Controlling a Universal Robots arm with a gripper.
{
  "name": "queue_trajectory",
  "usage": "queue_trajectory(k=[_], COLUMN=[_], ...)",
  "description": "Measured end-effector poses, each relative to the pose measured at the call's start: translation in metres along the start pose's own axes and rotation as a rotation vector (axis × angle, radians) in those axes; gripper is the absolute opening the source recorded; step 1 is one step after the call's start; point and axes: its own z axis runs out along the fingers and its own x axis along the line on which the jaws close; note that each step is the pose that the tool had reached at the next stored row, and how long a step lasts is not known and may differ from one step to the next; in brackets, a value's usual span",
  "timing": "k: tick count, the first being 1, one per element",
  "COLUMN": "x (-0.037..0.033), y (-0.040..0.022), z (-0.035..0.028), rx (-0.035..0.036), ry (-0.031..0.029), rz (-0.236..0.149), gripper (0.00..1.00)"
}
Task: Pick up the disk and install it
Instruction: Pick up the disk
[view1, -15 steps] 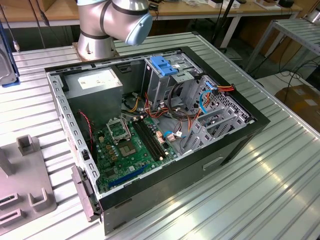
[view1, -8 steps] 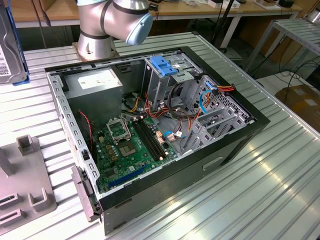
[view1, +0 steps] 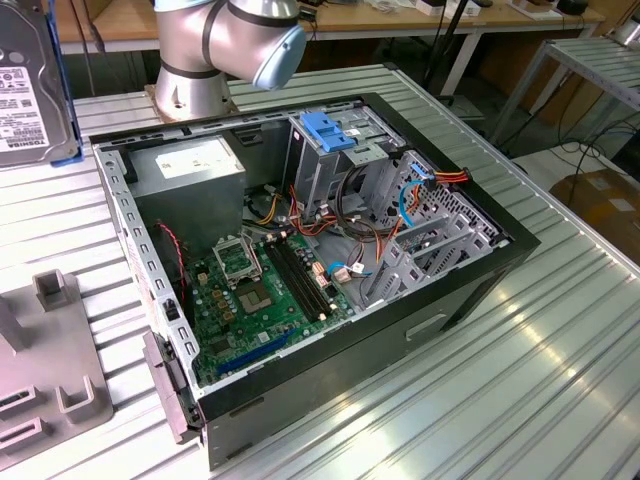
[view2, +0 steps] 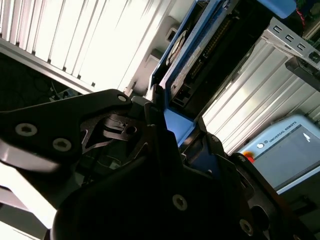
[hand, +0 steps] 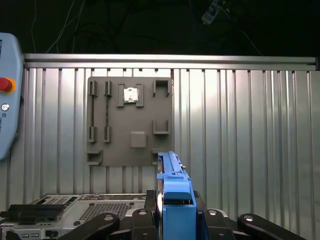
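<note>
The disk, a grey metal drive with a blue rail along its edge, hangs in the air at the exterior view's far left, above the ribbed table. In the first wrist view its blue carrier edge stands upright between the black jaws of my gripper, which is shut on it. The second wrist view shows the disk's underside and blue frame rising out of the gripper.
The open computer case lies mid-table, with its motherboard and a tall drive cage topped by a blue bracket. A grey fixture plate lies on the ribbed table. A teach pendant rests beside it. The arm's base stands behind the case.
</note>
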Motion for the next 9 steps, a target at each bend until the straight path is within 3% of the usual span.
queue_trajectory(k=[4, 9], x=[0.0, 0.0006], y=[-0.0109, -0.0195], z=[-0.0003, -0.0007], rx=[0.0001, 0.0], ry=[-0.0001, 0.0], rz=[0.0, 0.0], gripper=[0.37, 0.37])
